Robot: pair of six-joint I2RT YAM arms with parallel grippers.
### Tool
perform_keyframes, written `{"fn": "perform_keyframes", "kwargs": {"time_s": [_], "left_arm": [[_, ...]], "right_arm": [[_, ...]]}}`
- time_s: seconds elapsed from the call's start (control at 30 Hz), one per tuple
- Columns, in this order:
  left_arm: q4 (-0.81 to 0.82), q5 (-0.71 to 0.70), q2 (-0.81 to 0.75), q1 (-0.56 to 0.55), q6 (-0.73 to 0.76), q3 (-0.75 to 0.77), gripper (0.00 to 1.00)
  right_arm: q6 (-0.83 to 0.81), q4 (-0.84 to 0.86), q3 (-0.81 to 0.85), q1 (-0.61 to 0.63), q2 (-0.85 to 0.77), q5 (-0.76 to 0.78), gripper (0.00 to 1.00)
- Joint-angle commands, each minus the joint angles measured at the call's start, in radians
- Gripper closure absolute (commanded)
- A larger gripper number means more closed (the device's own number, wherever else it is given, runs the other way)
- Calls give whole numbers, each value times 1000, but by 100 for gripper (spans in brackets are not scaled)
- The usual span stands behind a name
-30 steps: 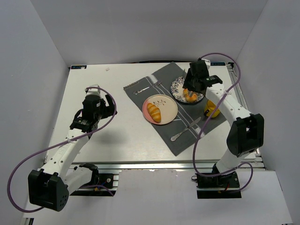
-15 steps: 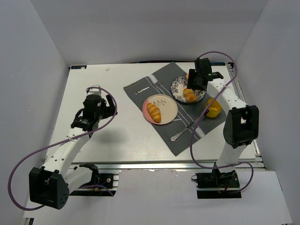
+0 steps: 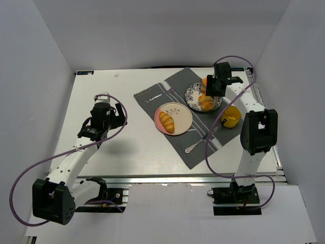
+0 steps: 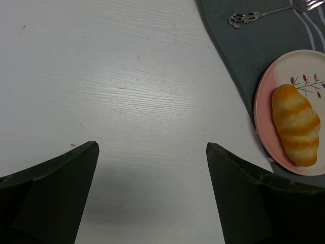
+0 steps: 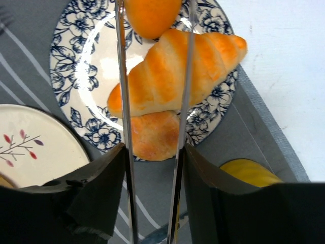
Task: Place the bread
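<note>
The right gripper (image 5: 155, 10) is closing its jaws around an orange roll (image 5: 152, 18) at the 12 o'clock rim of the floral plate (image 5: 68, 56). On that plate a croissant (image 5: 172, 71) lies across another bun (image 5: 152, 137). A yellow cup (image 5: 249, 175) sits at the plate's 5 o'clock. The left gripper (image 4: 152, 147) hangs over the bare surface (image 4: 127, 76), jaws released. At its 3 o'clock a pink plate (image 4: 264, 96) holds a striped loaf (image 4: 296, 124) on the grey mat (image 4: 238, 56).
</note>
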Motion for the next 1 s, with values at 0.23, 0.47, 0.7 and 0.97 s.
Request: {"fn": "perform_keyframes", "kwargs": {"time_s": [0.23, 0.47, 0.7, 0.97], "left_arm": [[-9, -20, -4, -5, 11, 23, 2], [-5, -17, -7, -5, 8, 23, 2], [-10, -17, -27, -5, 2, 20, 2], [-10, -23, -60, -5, -10, -12, 2]], "right_arm": [[-39, 41, 75, -11, 18, -73, 64], [-36, 41, 87, -11, -46, -96, 69], [-28, 5, 104, 5, -143, -216, 69], [-45, -19, -101, 111, -337, -280, 68]]}}
